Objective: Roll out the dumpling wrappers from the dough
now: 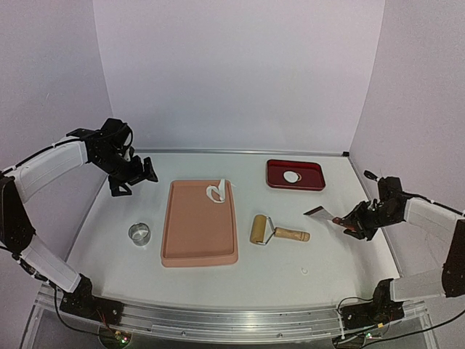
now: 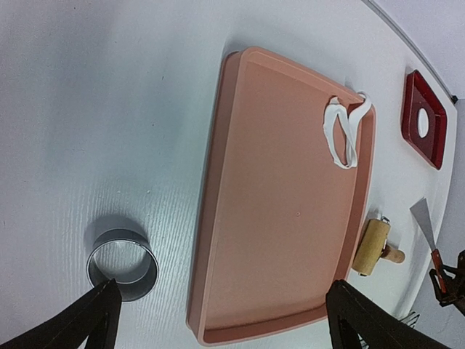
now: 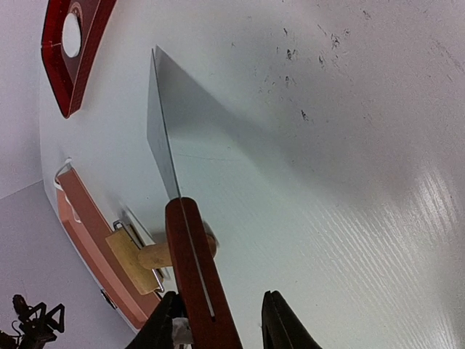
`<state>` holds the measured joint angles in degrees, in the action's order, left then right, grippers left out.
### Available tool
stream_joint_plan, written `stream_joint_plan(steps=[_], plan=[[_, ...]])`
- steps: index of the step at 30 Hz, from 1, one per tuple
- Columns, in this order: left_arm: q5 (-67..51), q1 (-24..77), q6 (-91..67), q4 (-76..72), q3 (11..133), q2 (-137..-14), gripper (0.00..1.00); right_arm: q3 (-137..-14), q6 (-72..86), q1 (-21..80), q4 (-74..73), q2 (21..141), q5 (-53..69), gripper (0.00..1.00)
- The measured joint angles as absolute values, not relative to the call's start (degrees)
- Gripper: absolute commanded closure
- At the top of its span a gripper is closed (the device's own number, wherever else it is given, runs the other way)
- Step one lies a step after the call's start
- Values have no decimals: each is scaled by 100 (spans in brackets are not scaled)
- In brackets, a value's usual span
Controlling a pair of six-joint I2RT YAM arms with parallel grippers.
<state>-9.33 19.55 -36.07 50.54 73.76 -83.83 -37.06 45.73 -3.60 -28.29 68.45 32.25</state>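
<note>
A ragged white dough strip lies looped at the far right corner of the pink tray. A round white wrapper disc lies in the red tray. My left gripper is open and empty, held high over the table's far left. My right gripper holds a red-handled metal scraper at the right. The handle lies against one finger, with a small gap to the other.
A small metal ring stands on the table left of the pink tray. A wooden rolling pin lies between the pink tray and the scraper. Walls close in the table at the back and sides.
</note>
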Motion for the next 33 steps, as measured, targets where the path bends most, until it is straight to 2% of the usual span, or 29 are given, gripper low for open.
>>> stream_joint_plan(steps=[8,18,26,33], plan=[[-959,1955,-3610,5049,7371,-8383,0,-3424,4489,-360,-2911,6865,3029,40],[-1061,1955,-3755,4983,7047,-8196,0,-3242,4462,-349,-3305,6826,2881,35],[-1082,1955,-3803,4938,6816,-8021,0,-3201,4482,-349,-3638,6695,2730,20],[-1081,1955,-3809,4938,6694,-7834,0,-3207,4456,-349,-3870,6499,2652,13]])
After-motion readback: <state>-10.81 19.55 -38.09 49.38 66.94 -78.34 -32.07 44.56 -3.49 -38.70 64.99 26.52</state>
